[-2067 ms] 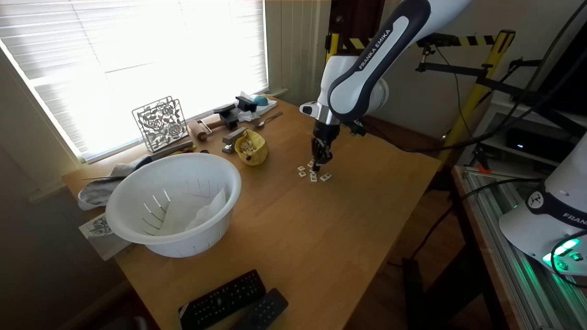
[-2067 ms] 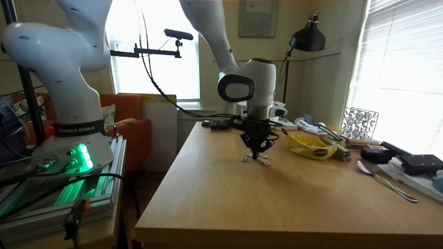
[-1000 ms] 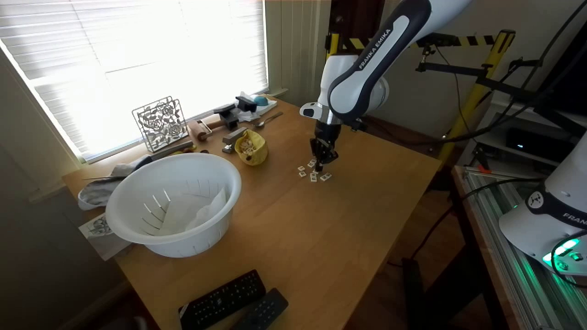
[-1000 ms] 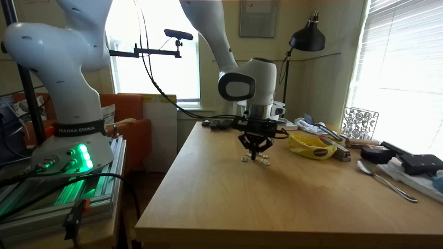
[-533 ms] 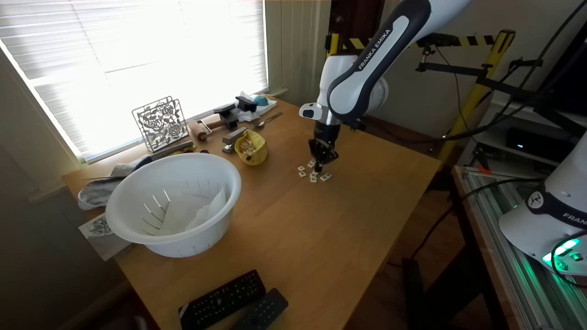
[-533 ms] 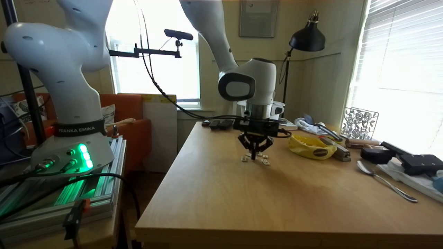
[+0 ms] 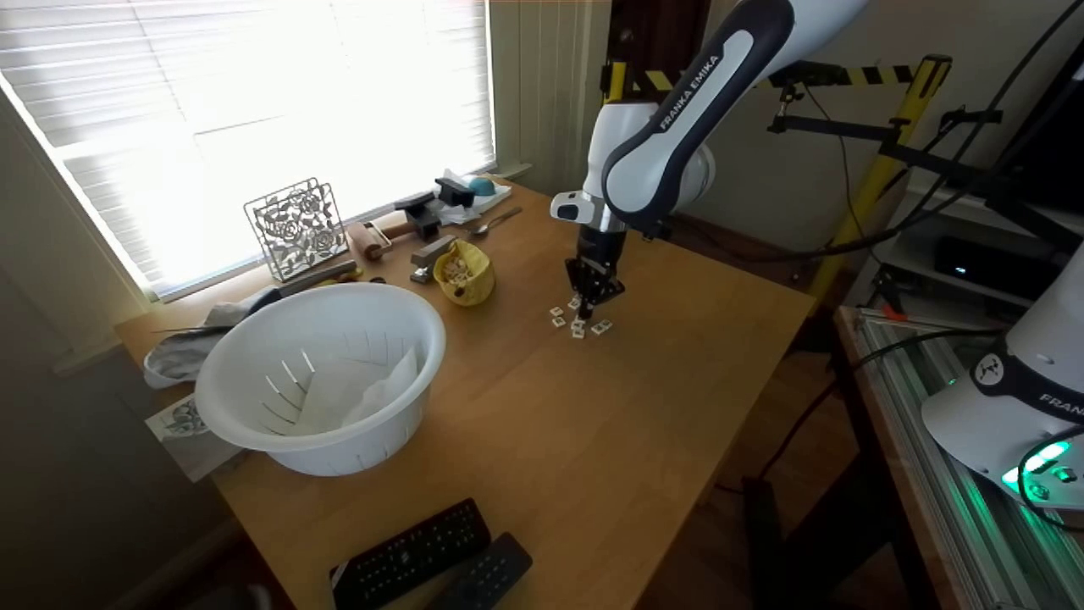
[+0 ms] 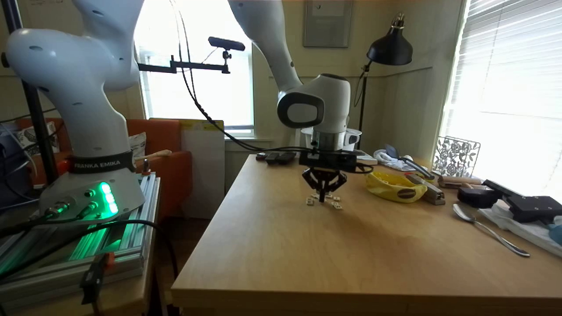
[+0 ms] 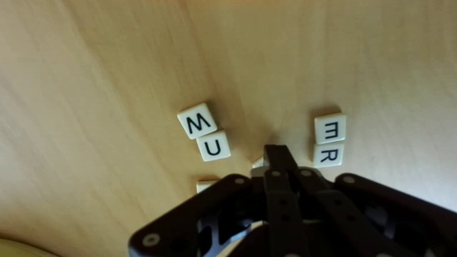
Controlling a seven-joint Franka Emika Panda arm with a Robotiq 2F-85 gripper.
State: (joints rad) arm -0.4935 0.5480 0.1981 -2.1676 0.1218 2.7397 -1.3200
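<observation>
Wrist view: hand (image 9: 276, 150) was pressed together over worktop (image 9: 107, 117), fingertips (image 9: 280, 160) partly hiding one letter tile (image 9: 258, 162), contact unclear; M tile (image 9: 197, 121) and U tile (image 9: 213, 146) lay left, E tile (image 9: 330, 129) and R tile (image 9: 329, 155) right

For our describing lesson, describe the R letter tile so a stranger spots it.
In the wrist view, follow the wooden table to the closed fingers. Right of their tips, below the E tile, lies the white R tile, set apart by its black R.
</observation>
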